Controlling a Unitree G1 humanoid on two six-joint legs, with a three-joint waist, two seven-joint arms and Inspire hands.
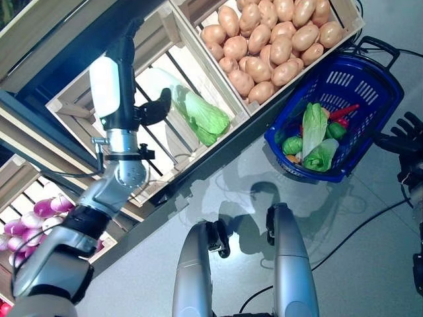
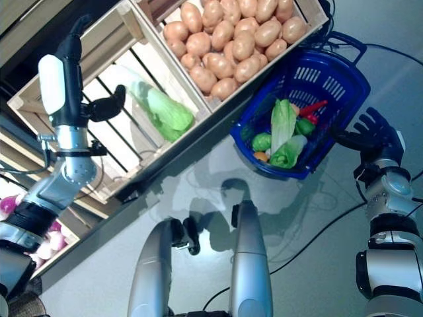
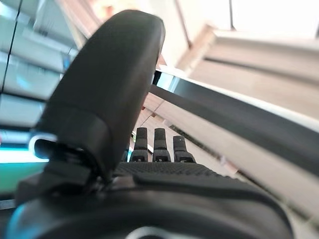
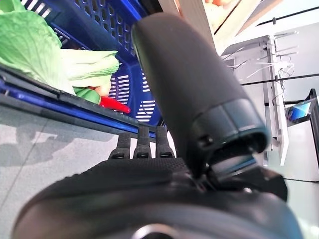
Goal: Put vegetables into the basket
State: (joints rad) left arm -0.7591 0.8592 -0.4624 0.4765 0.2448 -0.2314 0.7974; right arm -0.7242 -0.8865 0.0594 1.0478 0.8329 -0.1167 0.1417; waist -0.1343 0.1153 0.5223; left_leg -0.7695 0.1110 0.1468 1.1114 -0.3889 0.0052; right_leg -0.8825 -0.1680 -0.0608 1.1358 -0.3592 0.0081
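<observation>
A blue basket (image 1: 379, 99) stands on the floor at the right. It holds leafy greens (image 1: 314, 127), a red pepper (image 1: 344, 111) and other vegetables. A pale green cabbage (image 1: 205, 115) lies in a slatted wooden crate (image 1: 73, 105). My left hand (image 1: 156, 105) is held above that crate, close beside the cabbage's pale end, and is open with its fingers straight (image 3: 154, 144). My right hand (image 2: 373, 132) hovers open just right of the basket, holding nothing; the right wrist view shows the basket wall (image 4: 99, 20) past its fingers.
A crate full of potatoes (image 1: 271, 39) sits right of the cabbage crate, directly behind the basket. Purple onions (image 1: 33, 214) fill a lower crate at the far left. Grey floor spreads in front of the shelf.
</observation>
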